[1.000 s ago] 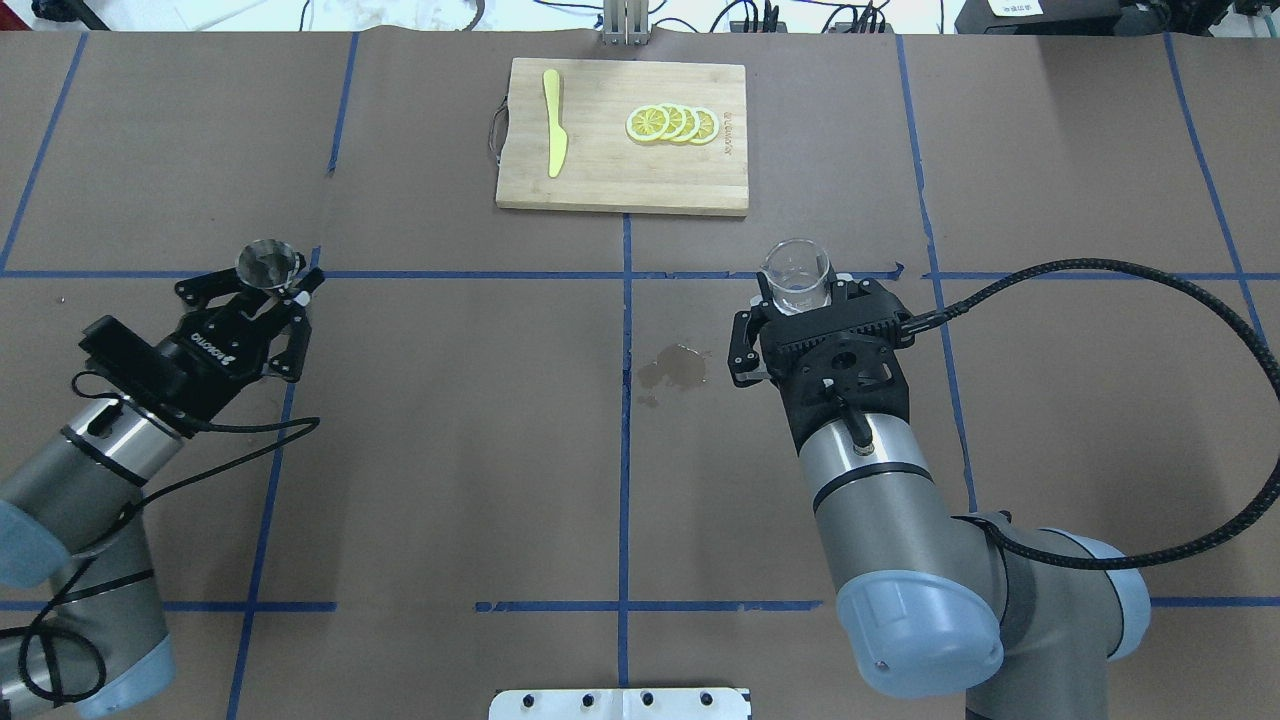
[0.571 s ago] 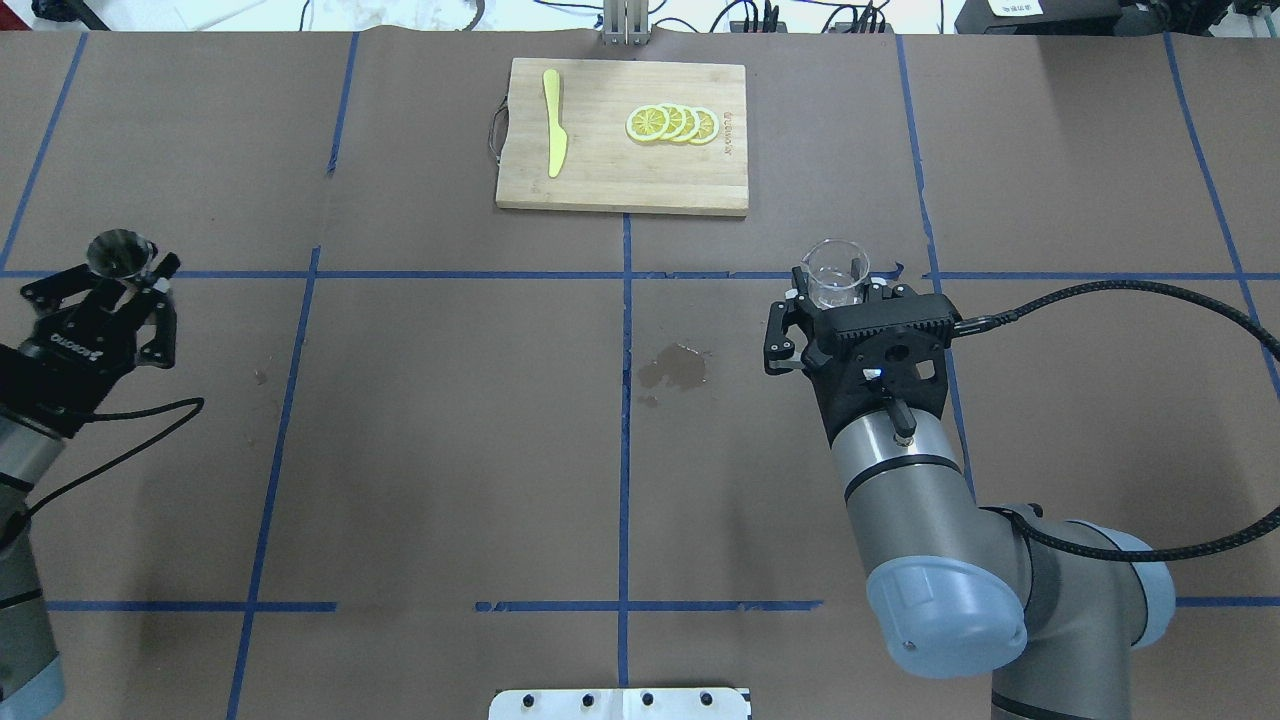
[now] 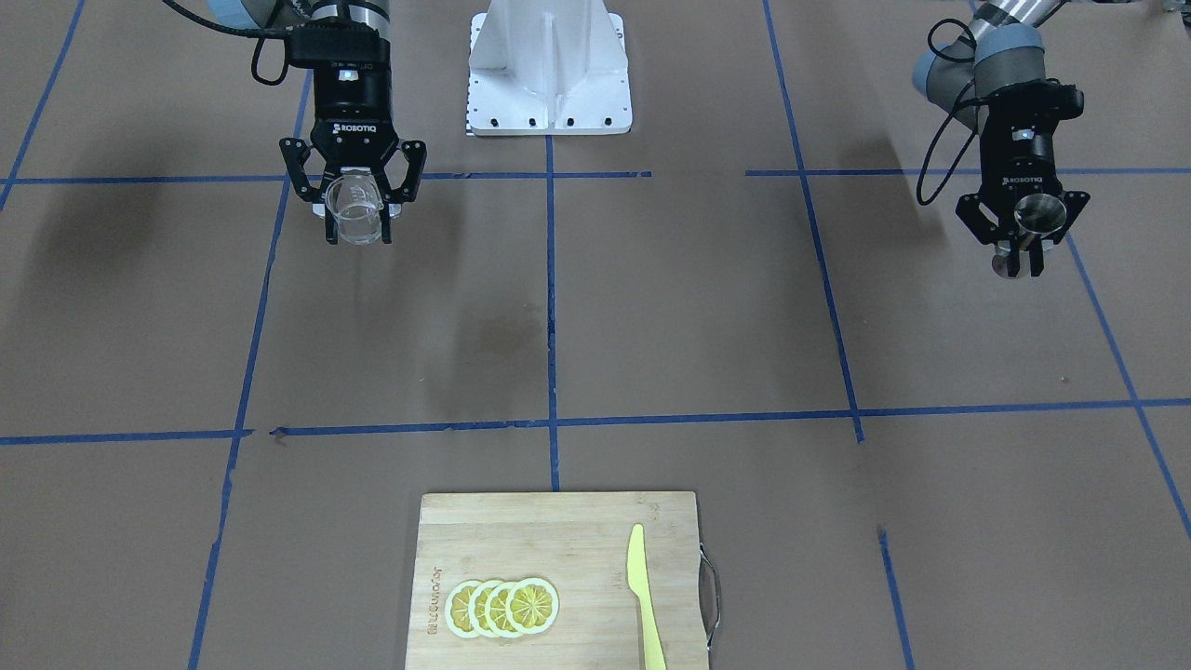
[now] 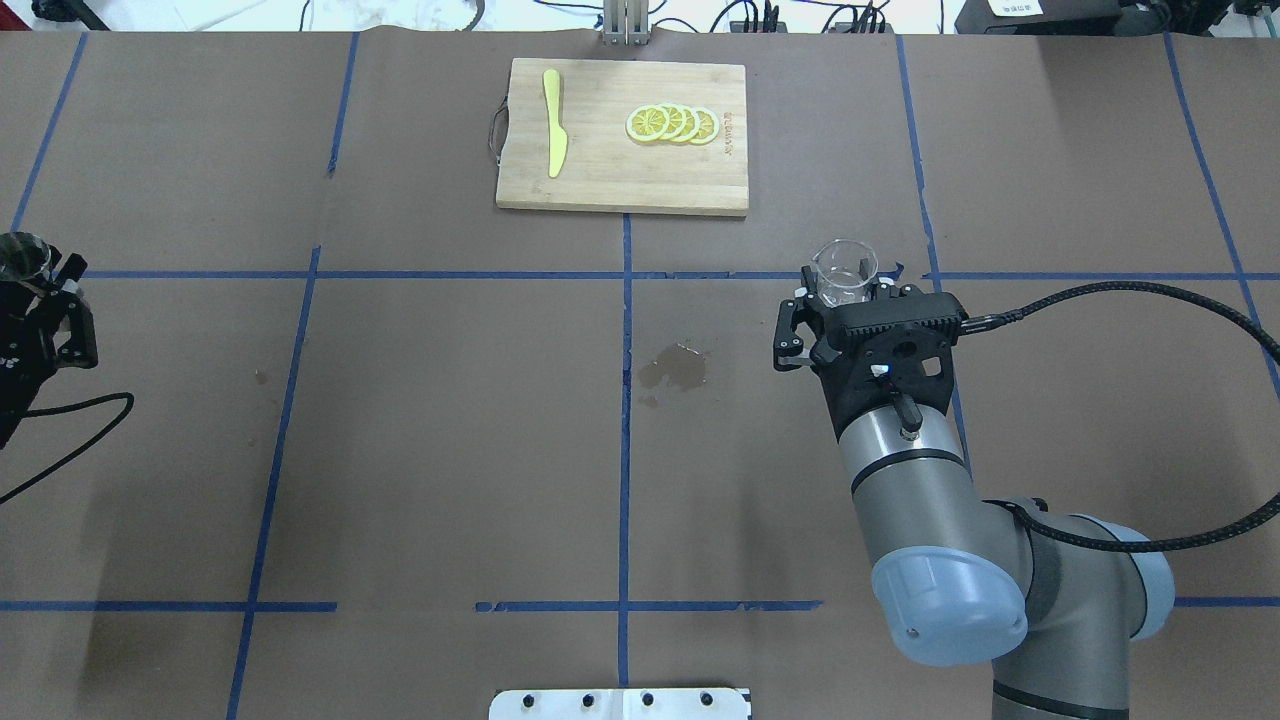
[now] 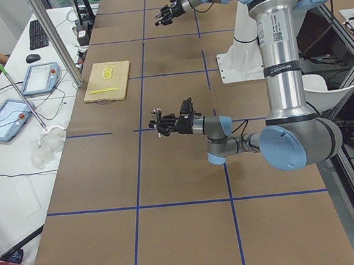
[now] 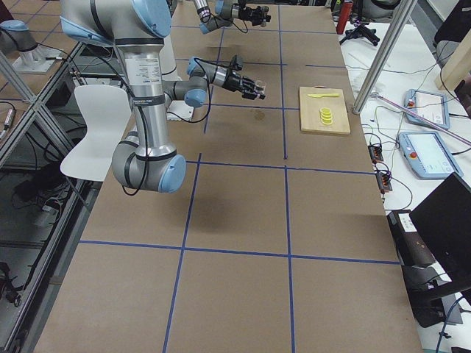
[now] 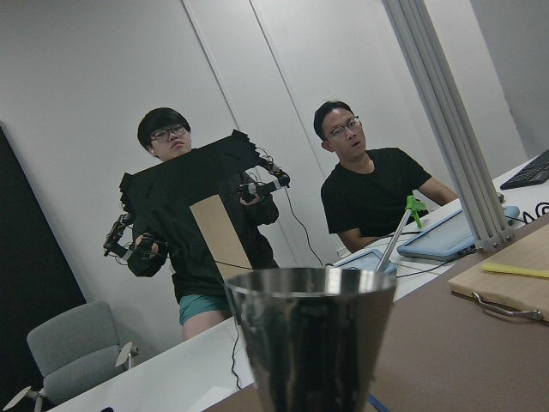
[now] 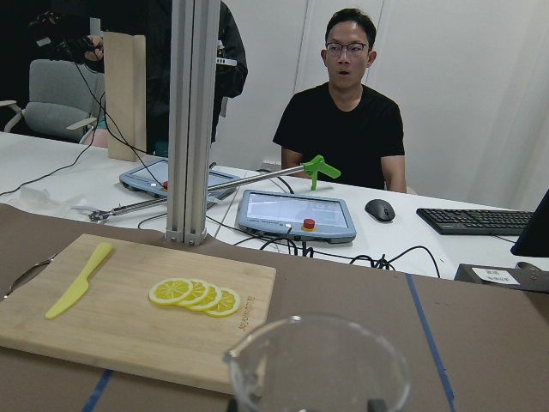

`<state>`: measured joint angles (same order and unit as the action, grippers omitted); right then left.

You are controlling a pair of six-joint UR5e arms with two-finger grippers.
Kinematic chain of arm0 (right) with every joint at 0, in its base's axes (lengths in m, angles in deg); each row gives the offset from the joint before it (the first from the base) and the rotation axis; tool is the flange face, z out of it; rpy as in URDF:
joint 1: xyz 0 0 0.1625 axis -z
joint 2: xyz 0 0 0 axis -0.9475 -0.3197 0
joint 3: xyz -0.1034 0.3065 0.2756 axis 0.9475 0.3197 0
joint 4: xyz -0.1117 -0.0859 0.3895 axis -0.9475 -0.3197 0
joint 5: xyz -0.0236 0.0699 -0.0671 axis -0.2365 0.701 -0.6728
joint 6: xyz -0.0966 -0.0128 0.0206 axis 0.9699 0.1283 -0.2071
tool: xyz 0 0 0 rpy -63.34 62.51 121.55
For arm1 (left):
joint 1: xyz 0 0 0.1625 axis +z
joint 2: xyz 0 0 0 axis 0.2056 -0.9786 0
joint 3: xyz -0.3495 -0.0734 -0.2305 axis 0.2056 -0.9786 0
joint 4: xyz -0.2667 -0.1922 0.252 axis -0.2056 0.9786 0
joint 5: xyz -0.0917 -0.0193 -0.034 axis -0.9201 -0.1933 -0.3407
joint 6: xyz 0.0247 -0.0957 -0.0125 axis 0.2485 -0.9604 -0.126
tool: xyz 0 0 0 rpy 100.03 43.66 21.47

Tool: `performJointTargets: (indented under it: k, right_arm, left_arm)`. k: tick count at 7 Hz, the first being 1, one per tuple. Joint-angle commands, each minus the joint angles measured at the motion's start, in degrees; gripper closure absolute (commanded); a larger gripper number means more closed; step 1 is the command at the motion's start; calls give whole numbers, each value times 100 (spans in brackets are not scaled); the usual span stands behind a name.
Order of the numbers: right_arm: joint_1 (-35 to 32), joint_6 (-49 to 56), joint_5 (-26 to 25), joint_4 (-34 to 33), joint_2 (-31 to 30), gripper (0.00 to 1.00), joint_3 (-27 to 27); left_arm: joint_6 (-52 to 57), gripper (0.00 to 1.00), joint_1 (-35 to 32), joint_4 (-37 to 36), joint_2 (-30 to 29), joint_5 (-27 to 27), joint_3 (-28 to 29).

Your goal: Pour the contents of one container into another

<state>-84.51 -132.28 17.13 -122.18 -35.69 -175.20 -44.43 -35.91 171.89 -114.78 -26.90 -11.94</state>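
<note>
1. Steel, silver-grey hourglass jigger (image 3: 1039, 214) clamped in the left gripper (image 3: 1021, 244); clear glass lipped cup (image 3: 354, 207) grasped by the right gripper (image 3: 356, 223), well apart (front view).
2. Overhead: jigger at the view's left edge, cup right of centre.
3. Right wrist: cup close and blurred, apparently empty.

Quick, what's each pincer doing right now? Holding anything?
Left pincer: closed, holding the jigger.
Right pincer: closed, holding the cup.
</note>
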Motion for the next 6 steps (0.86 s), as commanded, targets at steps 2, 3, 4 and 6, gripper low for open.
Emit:
performJointTargets:
  k: [2,3,4,6]
  right_arm:
    - [14,-9,1,-1,18,100,55]
    - [14,-9,1,7,18,100,55]
    - [23,-9,1,8,18,100,72]
    - [23,-9,1,8,18,100,108]
  left_arm:
    - [-282,100,1124,-1,20,942,259]
    - [-308,100,1278,8,20,955,250]
    - [-361,100,1340,104,46,947,241]
    - [-1325,100,1498,465,47,1016,250]
